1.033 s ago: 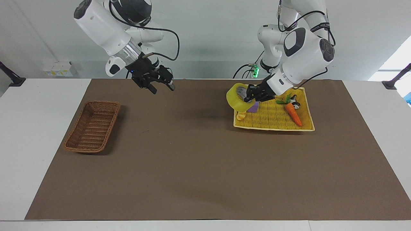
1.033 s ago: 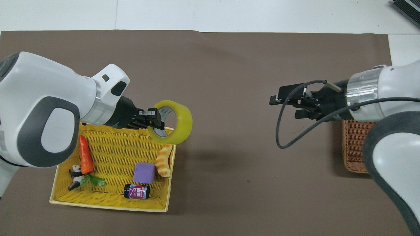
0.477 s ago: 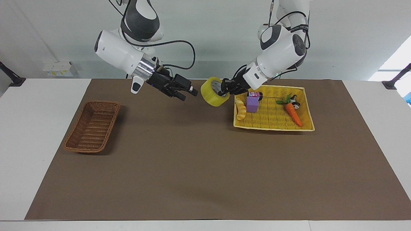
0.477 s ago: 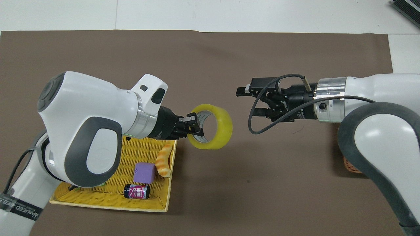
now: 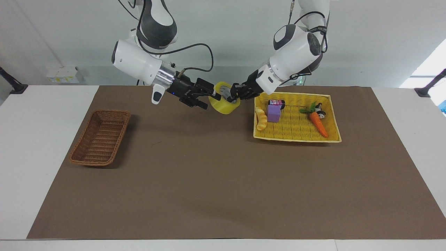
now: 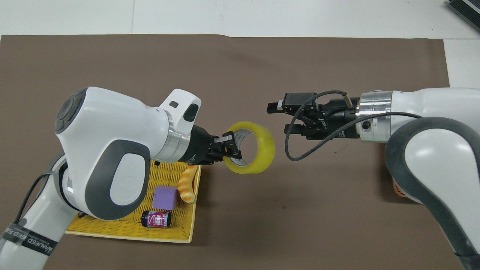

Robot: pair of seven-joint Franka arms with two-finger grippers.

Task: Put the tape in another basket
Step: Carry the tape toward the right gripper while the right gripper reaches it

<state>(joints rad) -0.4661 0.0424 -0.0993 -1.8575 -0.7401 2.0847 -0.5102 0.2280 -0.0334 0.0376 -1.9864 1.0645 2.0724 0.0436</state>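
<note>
Facing view showed the tape [image 5: 223, 101] carried clear of the yellow tray [image 5: 332, 118] since a second before, now over the brown mat [image 5: 223, 181] between the arms, while the right gripper [image 5: 205, 99] had swung in from near the basket [image 5: 101, 137] to just beside the roll. The left gripper [image 6: 231, 147] was clenched on the roll's wall, one finger inside the core. The right gripper's jaws stood spread wide, holding nothing. The roll hung in the air, its axis tilted but nearer upright, its outer rim facing the right gripper.
</note>
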